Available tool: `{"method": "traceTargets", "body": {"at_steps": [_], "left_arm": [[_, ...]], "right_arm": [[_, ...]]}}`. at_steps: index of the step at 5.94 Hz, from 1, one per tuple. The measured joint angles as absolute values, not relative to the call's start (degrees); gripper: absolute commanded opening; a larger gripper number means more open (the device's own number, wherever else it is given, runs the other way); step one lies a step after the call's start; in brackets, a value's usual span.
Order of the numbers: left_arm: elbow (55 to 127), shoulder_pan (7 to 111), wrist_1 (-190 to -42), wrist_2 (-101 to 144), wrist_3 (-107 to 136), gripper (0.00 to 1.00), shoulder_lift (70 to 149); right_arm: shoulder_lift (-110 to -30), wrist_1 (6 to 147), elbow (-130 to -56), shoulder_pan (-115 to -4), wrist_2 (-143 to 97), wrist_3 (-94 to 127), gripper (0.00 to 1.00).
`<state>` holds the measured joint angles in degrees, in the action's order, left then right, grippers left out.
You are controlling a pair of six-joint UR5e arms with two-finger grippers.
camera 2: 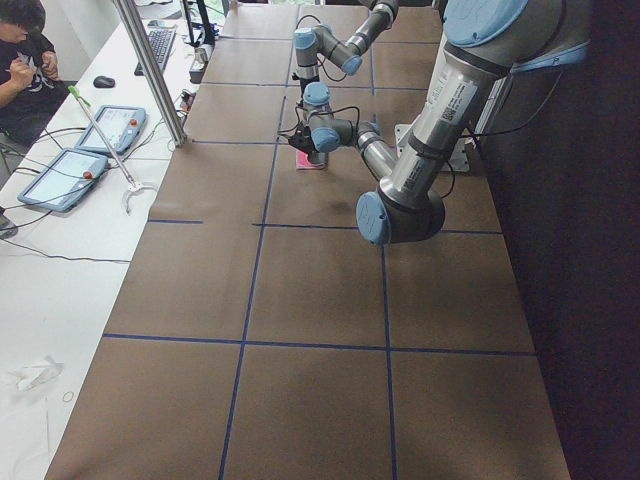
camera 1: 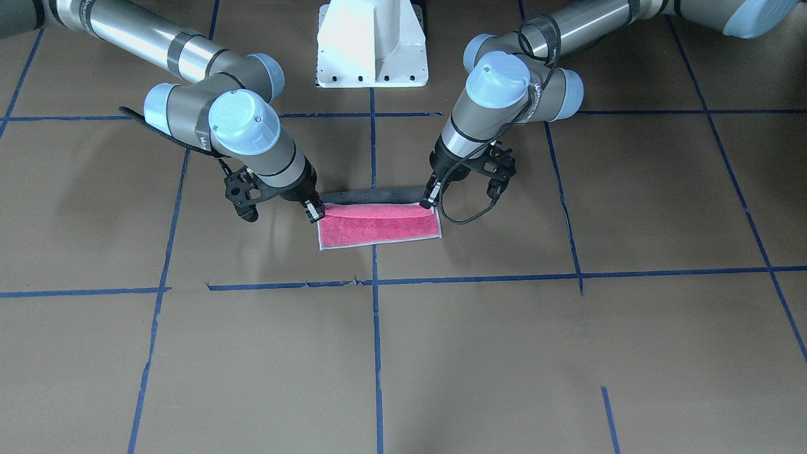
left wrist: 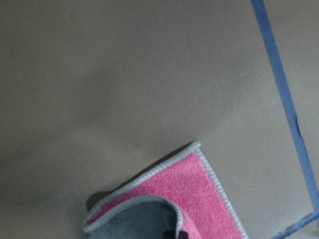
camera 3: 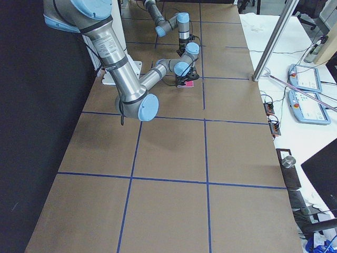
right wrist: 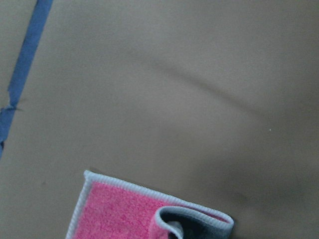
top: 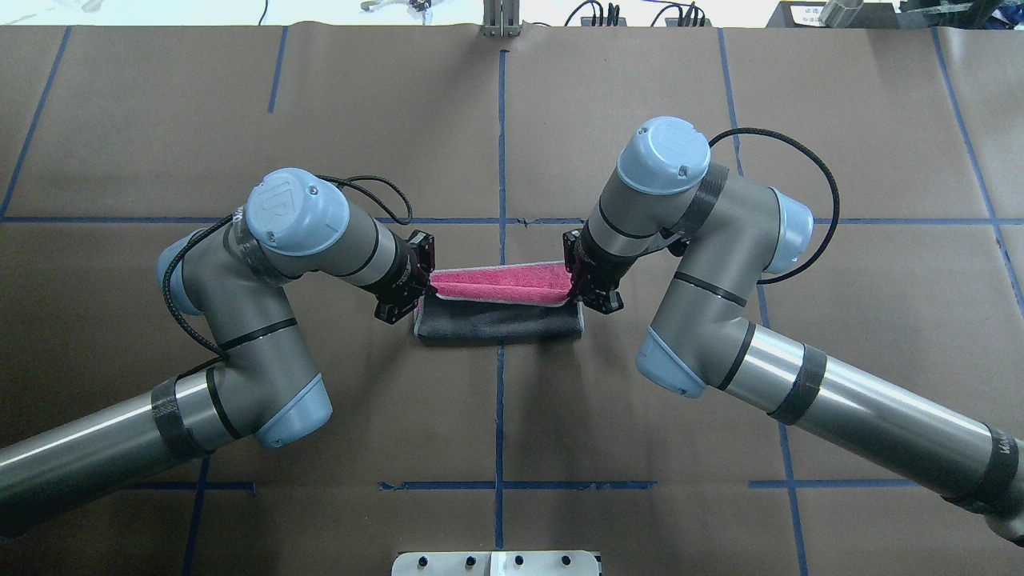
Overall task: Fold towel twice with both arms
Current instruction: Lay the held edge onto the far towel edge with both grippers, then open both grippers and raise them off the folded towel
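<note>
**Operator:** Where is the towel right now?

**Observer:** You find the towel (camera 1: 378,231) in the middle of the table (camera 1: 504,353). It lies across the blue tape line (camera 1: 377,328) that runs toward the white base (camera 1: 372,50). The strip nearest your side lies flat with the pink face up and the pale border along its edge. The part on the robot's side is raised and curled over. From the overhead camera you see its grey face as a soft roll beside the pink.

**Operator:** And the grippers?

**Observer:** The left gripper (top: 428,290) is pinched tight on one corner of the raised edge. The right gripper (top: 574,290) is pinched on the other corner. On each you see the jaws drawn nearly together with only cloth between them. The held edge runs straight from one gripper to the other, just above the flat pink strip.

**Operator:** Do the wrist cameras add anything?

**Observer:** Each one shows you a pink corner with its border flat on the brown paper and the grey face curling over it. The gripper itself barely enters either picture, so you cannot judge the grip from those two views.
</note>
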<state>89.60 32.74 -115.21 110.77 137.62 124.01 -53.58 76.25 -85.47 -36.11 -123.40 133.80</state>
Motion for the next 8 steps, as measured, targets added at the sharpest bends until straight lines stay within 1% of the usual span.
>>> {"method": "traceTargets", "body": {"at_steps": [1, 2, 3, 4, 6, 8], "left_arm": [[89.02, 33.07, -115.54, 110.72, 138.57, 0.0, 124.01], [88.53, 33.24, -115.77, 110.68, 139.3, 0.0, 124.01], [88.27, 33.34, -115.88, 110.63, 139.86, 0.25, 124.01], [88.19, 33.37, -116.16, 110.59, 140.09, 0.99, 123.98], [88.44, 33.69, -118.81, 110.5, 139.42, 1.0, 123.73], [89.59, 36.29, -119.32, 111.33, 138.71, 1.0, 123.13]], "right_arm": [[-53.33, 75.97, -84.72, -36.3, -123.4, 134.64, 0.13], [-52.77, 75.86, -83.83, -36.35, -123.42, 134.87, 0.19], [-51.77, 75.79, -82.53, -36.38, -123.46, 134.88, 0.54], [-51.04, 75.74, -81.71, -36.38, -123.53, 134.71, 1.0], [-50.77, 75.7, -81.89, -37.09, -123.75, 133.24, 1.0], [-51.13, 76.19, -82.98, -41.72, -125.89, 130.66, 1.0]]}}
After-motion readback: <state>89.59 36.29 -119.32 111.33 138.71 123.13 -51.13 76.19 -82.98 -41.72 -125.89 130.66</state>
